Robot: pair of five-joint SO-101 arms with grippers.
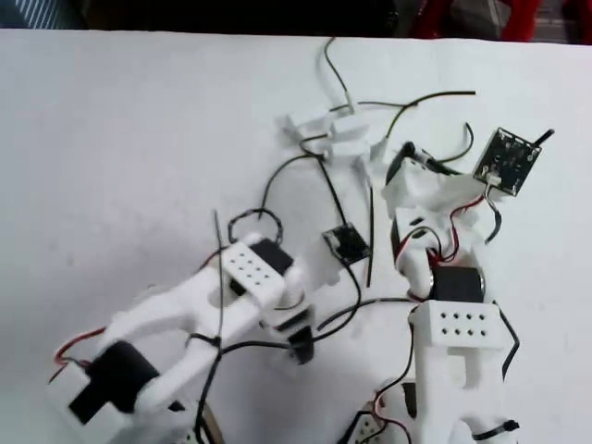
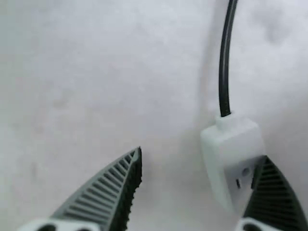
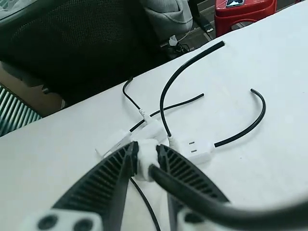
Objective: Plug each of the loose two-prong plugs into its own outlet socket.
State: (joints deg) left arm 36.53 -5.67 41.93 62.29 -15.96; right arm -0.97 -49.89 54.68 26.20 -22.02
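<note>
White table (image 1: 139,139), cords tangled on the far side, right of centre. Right gripper (image 3: 145,149) is pinched nearly shut on a white connector (image 3: 144,169), plug or socket unclear, just beside a two-slot outlet socket (image 3: 195,148). Left gripper (image 2: 202,156) is spread wide, holding nothing; a second outlet socket (image 2: 231,161) lies against one finger (image 2: 269,192). Risks: crossed cords may drag the free socket off line, and the left finger may nudge its socket away rather than brace it.

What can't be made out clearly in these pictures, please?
- Right wrist view: fingers cover most of the white piece in the right end effector; plug or socket, unclear.
- Left wrist view: a finger hides one corner of the white socket block.
- High view: sockets too small to show slots.
</note>
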